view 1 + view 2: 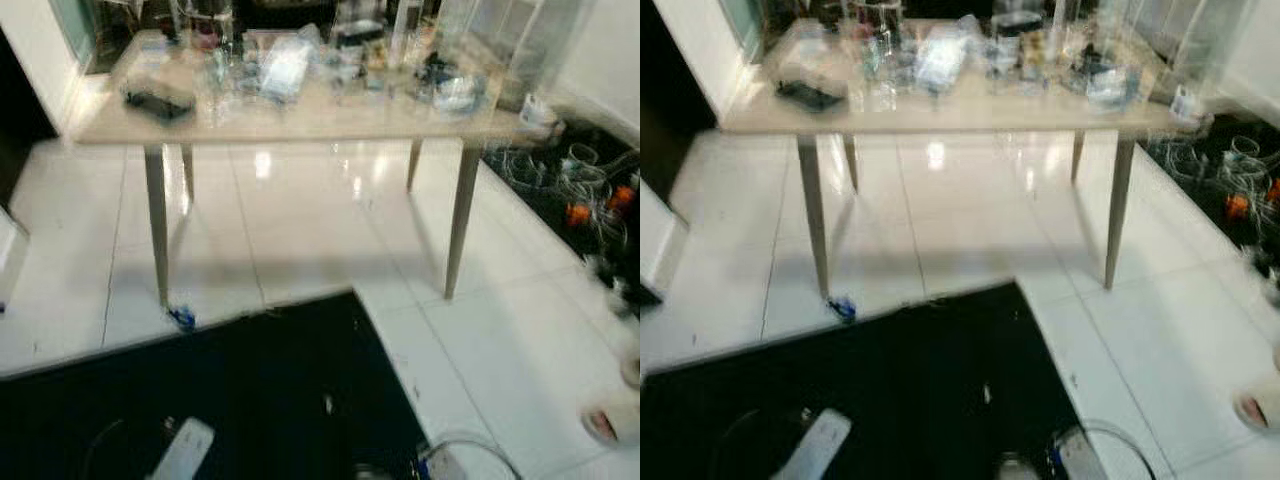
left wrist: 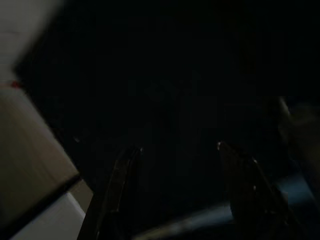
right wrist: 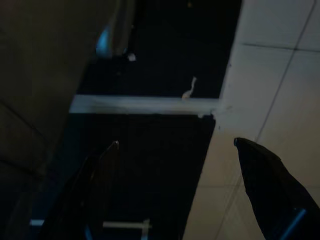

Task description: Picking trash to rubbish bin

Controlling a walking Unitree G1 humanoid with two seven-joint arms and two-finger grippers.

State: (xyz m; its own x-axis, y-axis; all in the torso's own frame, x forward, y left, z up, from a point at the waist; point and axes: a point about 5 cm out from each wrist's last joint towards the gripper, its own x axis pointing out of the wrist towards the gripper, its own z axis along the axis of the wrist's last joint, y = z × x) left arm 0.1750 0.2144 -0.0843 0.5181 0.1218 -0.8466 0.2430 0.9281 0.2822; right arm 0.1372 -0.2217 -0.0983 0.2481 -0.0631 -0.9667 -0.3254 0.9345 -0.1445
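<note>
A blurred head-camera view looked down on glossy white floor tiles (image 1: 300,220) and a black mat (image 1: 250,400) spread over the near floor. At the mat's far left edge, right beside the front left leg of a pale wooden table (image 1: 300,120), lay a small blue scrap of trash (image 1: 182,318), crumpled and too blurred to show any label. Near the mat's middle sat a tiny pale scrap (image 1: 327,403); in the right wrist view it (image 3: 189,90) appeared as a thin, curled whitish sliver on the dark mat, close to the mat's edge by the white tiles. No writing could be read anywhere. The tabletop was crowded with clear containers and plastic bags (image 1: 285,65), with a dark flat object (image 1: 158,102) near its left edge. Tangled cables (image 1: 570,175) lay on the floor at the far right. The left gripper (image 2: 177,155) hung in deep shade, its fingers spread apart and empty. The right gripper (image 3: 175,145) was pointed at the mat's edge, fingers wide apart and empty, the pale sliver lying ahead of the tips, untouched.
</note>
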